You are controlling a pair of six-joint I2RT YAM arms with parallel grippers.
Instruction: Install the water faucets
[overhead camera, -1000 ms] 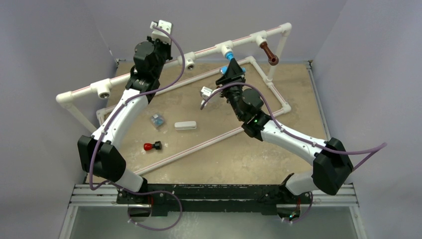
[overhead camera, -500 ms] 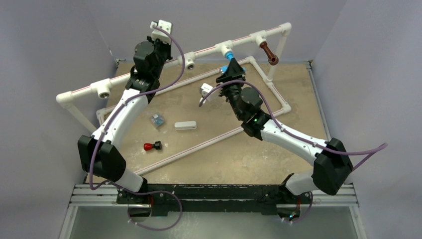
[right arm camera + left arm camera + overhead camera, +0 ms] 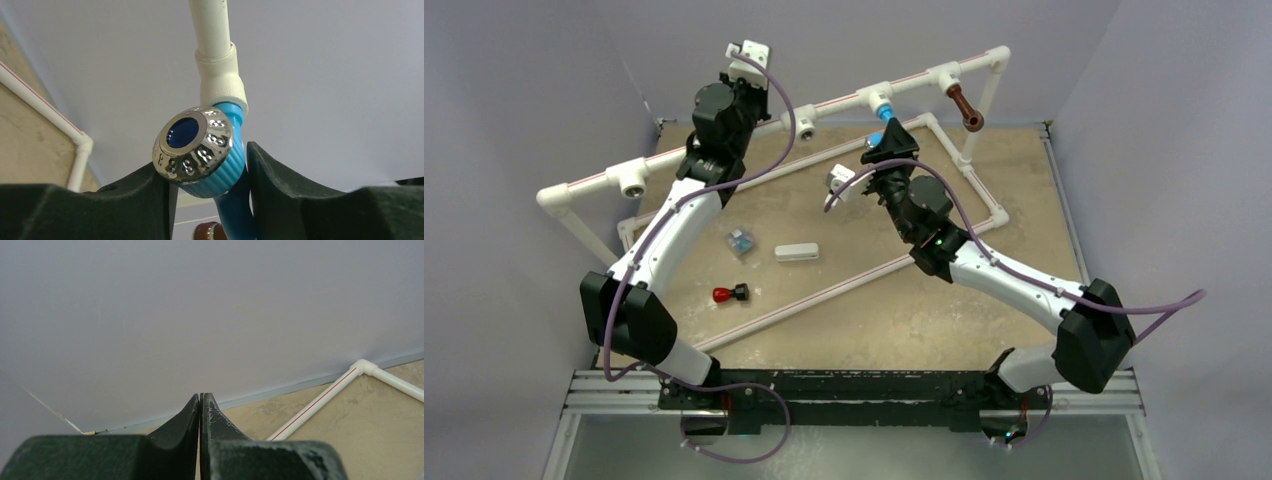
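right wrist view: blue faucet (image 3: 200, 150) sat in its tee fitting (image 3: 220, 75), in the right gripper (image 3: 209, 162).
the step in hand was judged to be screwing this faucet home on the raised pipe (image 3: 824, 103) along the far edge of the table. the fingers were opening about its ribbed body below the silvery cap, a gap showing on one side. the next move would call for a wrist roll about the faucet's axis, then checking which way the spout faced before moving away. the brown faucet (image 3: 965, 106) hung fitted toward the far right corner. the right arm reached forward, wrist raised to the pipe. the left arm stood extended toward the far left corner, and the left gripper (image 3: 200, 400) was pressed closed, holding nothing.
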